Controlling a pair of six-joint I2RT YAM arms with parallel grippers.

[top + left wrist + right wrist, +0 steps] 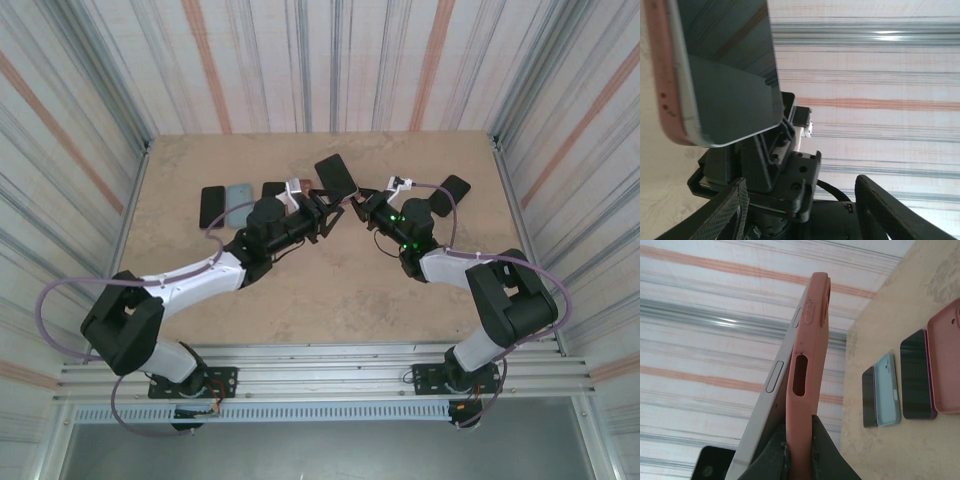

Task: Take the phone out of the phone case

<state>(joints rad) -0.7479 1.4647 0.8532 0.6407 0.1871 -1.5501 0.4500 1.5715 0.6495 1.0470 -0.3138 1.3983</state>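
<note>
Pink phone case (pixel 810 355) pinched in the right gripper (pixel 799 452) — left gripper (pixel 802 197) jaws stand apart.

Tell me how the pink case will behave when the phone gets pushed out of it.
The pink case probably flexes rather than cracks: its wall stands parted from the phone. Its matte skin looks grippy, so the hold of the right gripper likely won't slip.

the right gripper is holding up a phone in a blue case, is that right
Not blue: the case is pink. The right wrist view shows the right gripper clamped on that pink case, with the phone showing its grey edge alongside it.
</note>
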